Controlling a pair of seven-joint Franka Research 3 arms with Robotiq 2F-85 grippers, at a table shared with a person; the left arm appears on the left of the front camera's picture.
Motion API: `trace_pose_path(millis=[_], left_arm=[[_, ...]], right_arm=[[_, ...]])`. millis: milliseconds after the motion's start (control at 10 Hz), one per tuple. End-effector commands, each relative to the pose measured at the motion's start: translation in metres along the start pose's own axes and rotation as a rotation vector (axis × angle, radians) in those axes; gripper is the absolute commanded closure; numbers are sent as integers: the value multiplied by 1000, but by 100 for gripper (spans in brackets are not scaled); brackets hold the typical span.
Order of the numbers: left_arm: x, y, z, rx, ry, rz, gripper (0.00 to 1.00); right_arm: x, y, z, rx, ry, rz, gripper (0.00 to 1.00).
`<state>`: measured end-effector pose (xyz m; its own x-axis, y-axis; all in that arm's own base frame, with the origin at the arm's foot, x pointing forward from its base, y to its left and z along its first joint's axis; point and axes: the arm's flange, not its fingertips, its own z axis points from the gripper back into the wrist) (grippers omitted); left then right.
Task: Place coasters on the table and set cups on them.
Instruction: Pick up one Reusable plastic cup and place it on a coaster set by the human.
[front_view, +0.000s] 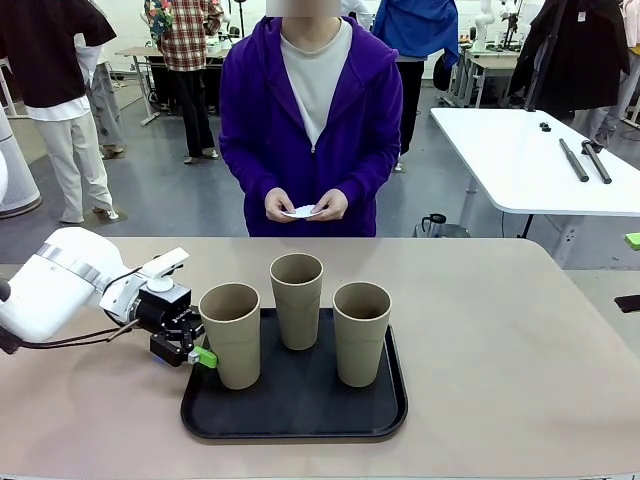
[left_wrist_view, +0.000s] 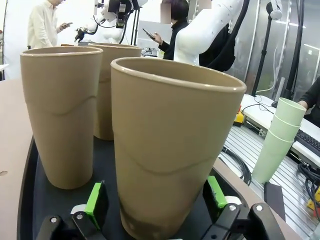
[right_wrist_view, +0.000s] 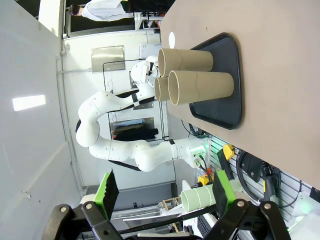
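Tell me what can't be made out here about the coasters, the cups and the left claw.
- Coasters, front view: the person's hands cover them; number and edges too small to tell.
- Left claw, left wrist view: its pads flank the left cup; whether they touch it cannot be told.
- Right wrist view: the left cup is mostly hidden behind the other two cups.
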<state>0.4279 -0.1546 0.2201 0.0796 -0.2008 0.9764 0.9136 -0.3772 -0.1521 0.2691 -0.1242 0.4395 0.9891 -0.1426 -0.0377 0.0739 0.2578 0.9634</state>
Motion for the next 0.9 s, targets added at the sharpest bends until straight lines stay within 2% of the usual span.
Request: trace_pose_path(millis=[0,800], left_arm=[[-1,5,-7,12,10,-28,0],[-2,4,-36,-63,25,-79,0]], right_arm=[[0,1,0,6,-2,-2,0],[0,1,0,6,-2,-2,0]])
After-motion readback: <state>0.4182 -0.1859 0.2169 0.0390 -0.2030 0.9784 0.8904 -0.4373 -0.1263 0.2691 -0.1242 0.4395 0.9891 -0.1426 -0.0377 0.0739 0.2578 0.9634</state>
